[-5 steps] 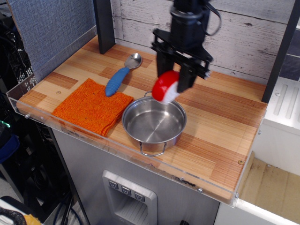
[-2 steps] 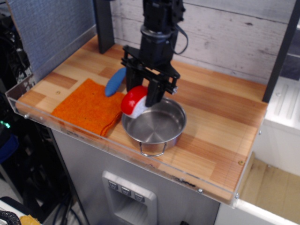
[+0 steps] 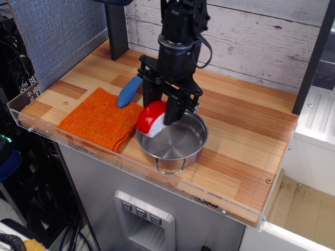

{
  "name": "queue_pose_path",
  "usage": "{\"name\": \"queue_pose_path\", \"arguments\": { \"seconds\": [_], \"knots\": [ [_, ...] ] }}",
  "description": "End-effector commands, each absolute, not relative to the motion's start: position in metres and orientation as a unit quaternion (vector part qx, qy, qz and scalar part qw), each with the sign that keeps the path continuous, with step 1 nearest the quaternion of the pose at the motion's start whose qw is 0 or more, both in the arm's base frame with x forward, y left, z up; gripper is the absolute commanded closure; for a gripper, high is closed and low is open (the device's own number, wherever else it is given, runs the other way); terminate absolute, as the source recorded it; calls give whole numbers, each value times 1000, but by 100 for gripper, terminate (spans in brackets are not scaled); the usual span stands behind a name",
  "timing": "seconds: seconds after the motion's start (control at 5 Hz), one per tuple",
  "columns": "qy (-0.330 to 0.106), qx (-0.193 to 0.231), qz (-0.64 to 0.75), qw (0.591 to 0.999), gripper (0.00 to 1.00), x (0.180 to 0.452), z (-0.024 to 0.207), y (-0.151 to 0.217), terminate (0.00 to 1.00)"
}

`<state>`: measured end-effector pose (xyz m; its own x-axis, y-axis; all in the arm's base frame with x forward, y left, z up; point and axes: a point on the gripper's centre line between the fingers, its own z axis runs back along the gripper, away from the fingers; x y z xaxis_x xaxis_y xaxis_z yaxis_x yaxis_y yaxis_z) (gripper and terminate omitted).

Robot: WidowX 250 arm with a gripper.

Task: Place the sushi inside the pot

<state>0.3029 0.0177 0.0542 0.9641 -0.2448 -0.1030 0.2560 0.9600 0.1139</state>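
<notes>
The sushi [image 3: 151,118], red on top with a white base, hangs in my gripper [image 3: 158,113] over the left rim of the pot. The gripper's black fingers are shut on it, and the sushi is tilted. The pot [image 3: 180,142] is a shallow shiny steel pot with wire loop handles, standing near the table's front edge; its inside is bare metal. The sushi's white base sits at about rim height, and I cannot tell whether it touches the pot.
A folded orange cloth [image 3: 99,118] lies left of the pot, touching it. A blue-handled spoon [image 3: 129,91] lies behind the cloth, partly hidden by the arm. A clear acrylic lip [image 3: 131,166] runs along the table's front edge. A dark post [image 3: 116,29] stands at the back left.
My gripper has carried the sushi left and down, from above the pot's back rim to its left rim. In the last moment it dropped a little lower.
</notes>
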Motion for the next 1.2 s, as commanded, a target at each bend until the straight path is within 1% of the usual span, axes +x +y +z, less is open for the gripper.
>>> {"name": "queue_pose_path", "arguments": {
  "seconds": [0.0, 0.2, 0.4, 0.6, 0.8, 1.0],
  "knots": [
    [27, 60, -142, 988, 100, 304, 53, 12, 0],
    [36, 53, -144, 988, 100, 304, 43, 8, 0],
    [47, 58, -142, 987, 100, 306, 30, 7, 0],
    [48, 54, -143, 987, 0, 307, 30, 8, 0],
    [30, 49, -145, 988, 0, 304, 45, 10, 0],
    [-22, 42, -137, 989, 0, 297, 81, 21, 0]
  ]
}}
